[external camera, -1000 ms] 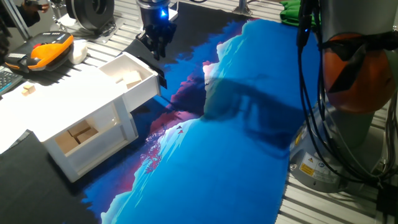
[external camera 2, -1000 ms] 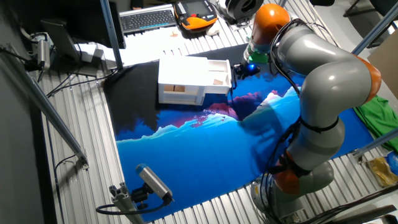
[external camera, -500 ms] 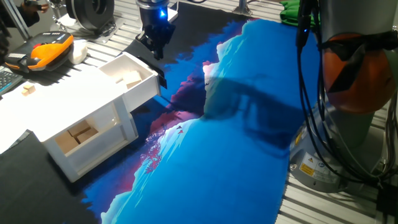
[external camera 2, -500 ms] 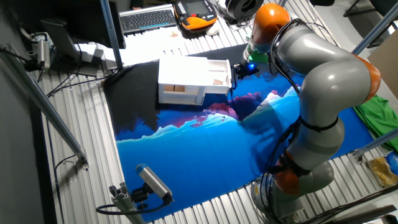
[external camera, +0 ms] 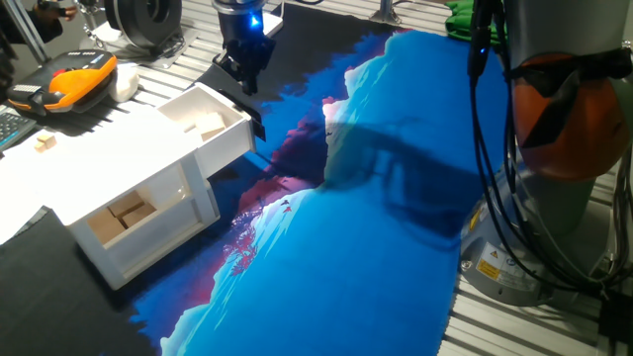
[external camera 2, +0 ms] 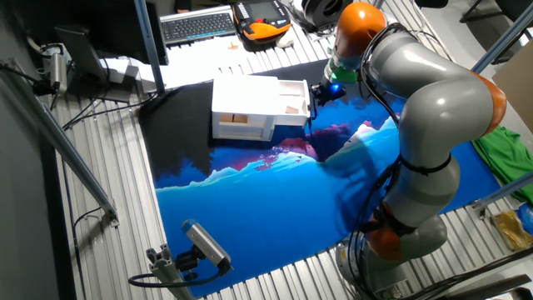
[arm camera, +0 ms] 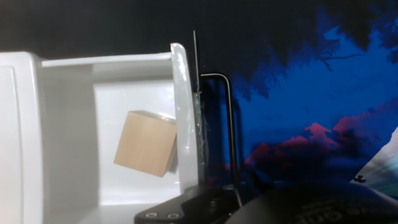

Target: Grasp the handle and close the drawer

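The white drawer (external camera: pixel 210 127) stands pulled out of the white cabinet (external camera: pixel 119 198), with wooden blocks inside. Its slim black handle (external camera: pixel 259 127) is on the front panel facing the blue mat. My gripper (external camera: pixel 247 77) hangs just above and behind the drawer's far front corner, its fingers closed on the handle. In the other fixed view the gripper (external camera 2: pixel 321 90) is beside the drawer (external camera 2: pixel 291 98). In the hand view the handle (arm camera: pixel 231 130) runs upright next to the drawer front (arm camera: pixel 185 124), with a wooden block (arm camera: pixel 145 151) inside.
A blue and purple mat (external camera: pixel 396 218) covers the table in front of the cabinet. The cabinet's lower compartment holds wooden blocks (external camera: pixel 127 213). An orange and black pendant (external camera: pixel 74 84) lies behind the cabinet. The robot base (external camera: pixel 554 148) and its cables stand at right.
The gripper has shifted very slightly to the left above the drawer's corner. The drawer has not moved.
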Tool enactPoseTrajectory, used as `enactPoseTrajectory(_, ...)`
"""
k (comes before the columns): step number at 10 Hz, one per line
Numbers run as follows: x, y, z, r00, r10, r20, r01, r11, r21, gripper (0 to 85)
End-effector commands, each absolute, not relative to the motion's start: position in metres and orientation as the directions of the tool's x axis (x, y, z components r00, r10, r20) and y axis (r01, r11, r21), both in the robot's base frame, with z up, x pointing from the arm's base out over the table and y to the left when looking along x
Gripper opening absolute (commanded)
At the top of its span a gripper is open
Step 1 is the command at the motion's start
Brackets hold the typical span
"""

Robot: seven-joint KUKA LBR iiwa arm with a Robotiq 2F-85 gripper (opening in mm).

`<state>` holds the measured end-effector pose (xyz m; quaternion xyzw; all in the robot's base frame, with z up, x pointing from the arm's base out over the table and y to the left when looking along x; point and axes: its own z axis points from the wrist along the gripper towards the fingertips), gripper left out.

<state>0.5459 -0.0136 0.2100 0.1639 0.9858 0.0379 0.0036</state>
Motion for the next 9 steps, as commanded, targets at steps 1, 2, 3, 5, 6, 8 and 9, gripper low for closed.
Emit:
enactPoseTrajectory(1, 0.546, -0.014, 0.21, -0.947, 0.322, 0.005, 0.321, 0.944, 0.076, 17.0)
enactPoseTrajectory(2, 0.547, -0.015, 0.21, -0.947, 0.322, 0.005, 0.321, 0.944, 0.076, 17.0)
enactPoseTrajectory(3, 0.548, -0.015, 0.21, -0.948, 0.319, 0.006, 0.318, 0.945, 0.08, 17.0)
enactPoseTrajectory(5, 0.551, -0.015, 0.212, -0.95, 0.313, 0.009, 0.313, 0.946, 0.08, 17.0)
enactPoseTrajectory(6, 0.554, -0.015, 0.213, -0.951, 0.31, 0.009, 0.31, 0.948, 0.077, 17.0)
enactPoseTrajectory(8, 0.558, -0.016, 0.213, -0.952, 0.304, 0.013, 0.304, 0.95, 0.071, 17.0)
enactPoseTrajectory(9, 0.559, -0.018, 0.214, -0.953, 0.303, 0.016, 0.303, 0.95, 0.073, 17.0)
